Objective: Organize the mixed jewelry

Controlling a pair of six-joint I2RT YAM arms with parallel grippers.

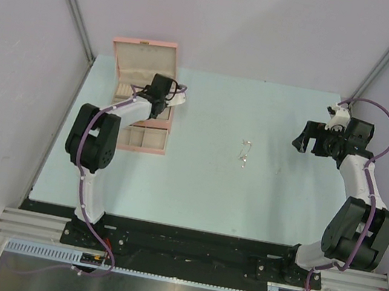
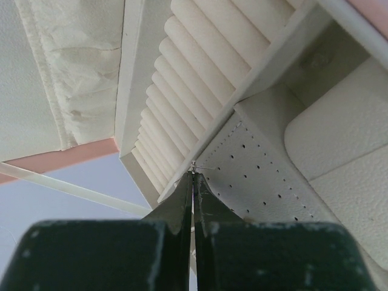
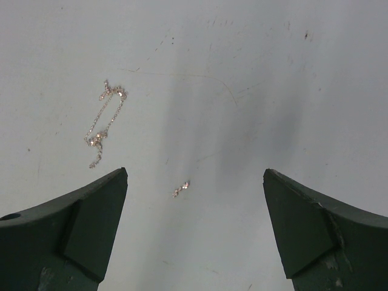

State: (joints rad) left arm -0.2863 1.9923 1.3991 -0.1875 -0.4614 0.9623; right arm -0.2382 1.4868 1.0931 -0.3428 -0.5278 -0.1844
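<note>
Reaching over the box (image 1: 146,61), left fingers (image 2: 180,209) pinch tiny jewelry (image 2: 194,166).

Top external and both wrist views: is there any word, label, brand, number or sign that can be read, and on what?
None can be read in any view.
The pink box: plain lid and lining, no lettering.
The left gripper, shut on a tiny silvery piece, and the right gripper: unmarked fingers.
The table: only scuffs, beside the chain.

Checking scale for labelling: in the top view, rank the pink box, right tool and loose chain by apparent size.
1. Pink box, largest.
2. Right tool, probably raised nearer the camera, yet smaller.
3. Loose chain, smallest.
</note>
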